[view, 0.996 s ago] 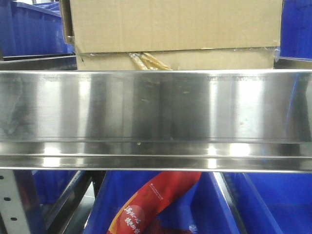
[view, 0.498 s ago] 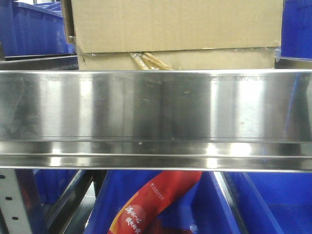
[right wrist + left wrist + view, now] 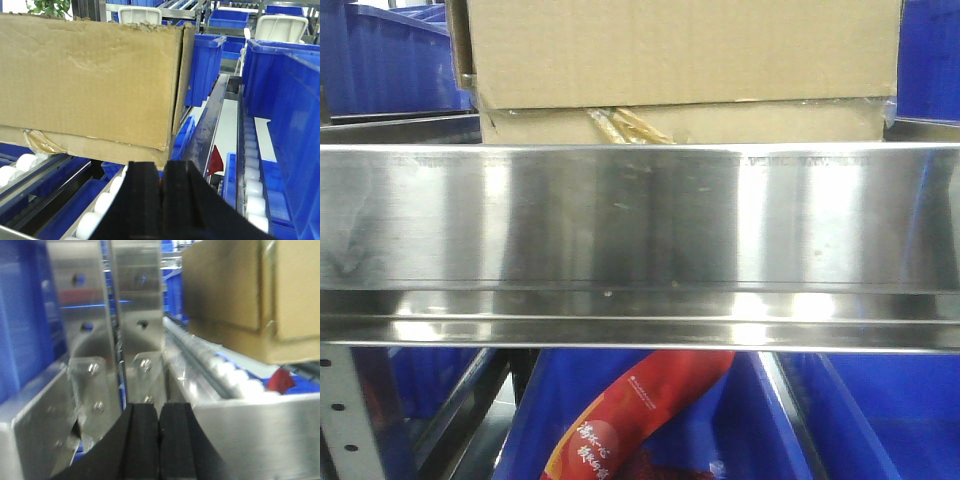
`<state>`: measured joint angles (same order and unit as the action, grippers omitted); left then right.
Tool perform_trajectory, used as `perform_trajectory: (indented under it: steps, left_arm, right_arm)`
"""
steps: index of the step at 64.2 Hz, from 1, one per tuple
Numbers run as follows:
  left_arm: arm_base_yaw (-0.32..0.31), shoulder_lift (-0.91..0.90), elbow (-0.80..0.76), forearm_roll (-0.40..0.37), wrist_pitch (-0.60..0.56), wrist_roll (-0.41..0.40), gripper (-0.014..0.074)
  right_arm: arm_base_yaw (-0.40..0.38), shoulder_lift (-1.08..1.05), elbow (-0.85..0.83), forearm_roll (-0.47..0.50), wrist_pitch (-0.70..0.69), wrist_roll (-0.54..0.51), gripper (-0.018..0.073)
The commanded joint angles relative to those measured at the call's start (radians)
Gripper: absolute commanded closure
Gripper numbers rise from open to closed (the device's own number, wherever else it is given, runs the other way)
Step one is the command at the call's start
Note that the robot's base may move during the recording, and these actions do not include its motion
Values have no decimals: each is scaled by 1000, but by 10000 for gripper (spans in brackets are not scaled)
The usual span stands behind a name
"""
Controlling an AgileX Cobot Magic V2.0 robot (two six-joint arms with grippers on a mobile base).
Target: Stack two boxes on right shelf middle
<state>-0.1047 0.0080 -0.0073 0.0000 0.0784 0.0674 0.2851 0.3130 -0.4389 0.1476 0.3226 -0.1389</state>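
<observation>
**A:** Where are the boxes?

**B:** One box (image 3: 680, 50) sits on the other (image 3: 720, 125), on the shelf (image 3: 640, 215). The front lip hides the lower one's base; the top one is cut off above.

**A:** And your hands?

**B:** My left hand (image 3: 159, 440) is closed on nothing, by blurred uprights (image 3: 107, 325). My right hand (image 3: 164, 200) is closed too, empty, just below the stack's corner.

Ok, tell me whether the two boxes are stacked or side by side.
Stacked. In the front view the upper box sits directly on the lower box, above the shelf lip. The right wrist view shows the same pile on white rollers.
</observation>
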Motion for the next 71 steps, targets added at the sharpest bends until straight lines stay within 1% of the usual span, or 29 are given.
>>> perform_trajectory:
  steps: [1, 60, 64, 68, 71]
  left_arm:
    - [6, -8, 7, -15, -47, 4, 708]
    - [6, -8, 7, -17, -52, 4, 708]
    - [6, -8, 7, -17, -52, 4, 708]
    - [6, -8, 7, -17, -52, 4, 708]
    - [6, -8, 7, -17, -52, 4, 708]
  right_arm:
    - [-2, -5, 1, -4, -23, -4, 721]
    - [-2, -5, 1, -4, -23, -4, 721]
    - [-8, -5, 1, -4, -21, -2, 721]
    - [-33, -10, 10, -4, -17, 1, 721]
    - [-65, -24, 22, -4, -19, 11, 721]
